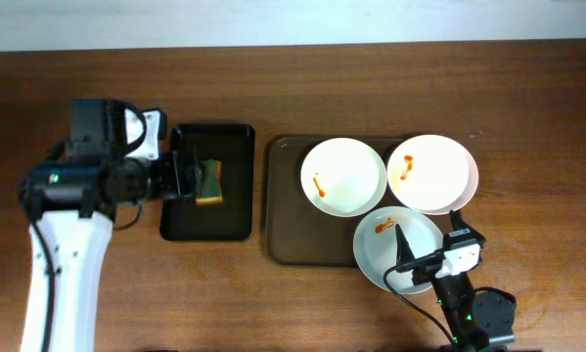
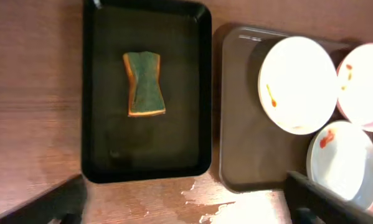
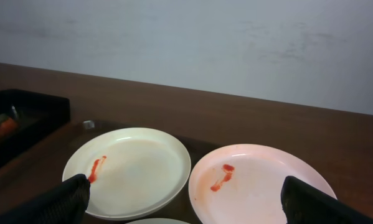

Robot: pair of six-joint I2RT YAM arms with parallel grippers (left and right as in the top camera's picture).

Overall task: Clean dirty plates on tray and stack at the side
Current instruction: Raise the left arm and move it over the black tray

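dirty plates (image 1: 343, 176): three round, shallow, glossy discs, two white and one pale pink, each with a small orange-red smear. None wiped yet.
location: on the tray (image 1: 293, 230), right of table centre. Two sit side by side along its far edge. The near plate (image 1: 373, 256) sits at its near-right corner and hangs over the rim.
tray: dark brown, rectangular, rounded corners, raised rim, matte.
right gripper (image 1: 403, 252): hovers over the near plate, jaws spread wide, nothing held. In its wrist view the two far plates lie straight ahead.
sponge (image 1: 210, 181): green scrub face on orange-yellow foam, a waisted block. Long axis runs far edge to near edge. It lies in the black tray (image 1: 234, 220), just left of the brown one.
left gripper (image 1: 190, 179): well above the sponge, jaws wide apart, empty. Height above it is hard to judge from overhead.
key relation: left arm is much nearer the sponge, right arm nearer the plates. Probably sponge pickup comes first, fingers closing across its narrow waist.
table (image 1: 527, 98): brown wood grain.
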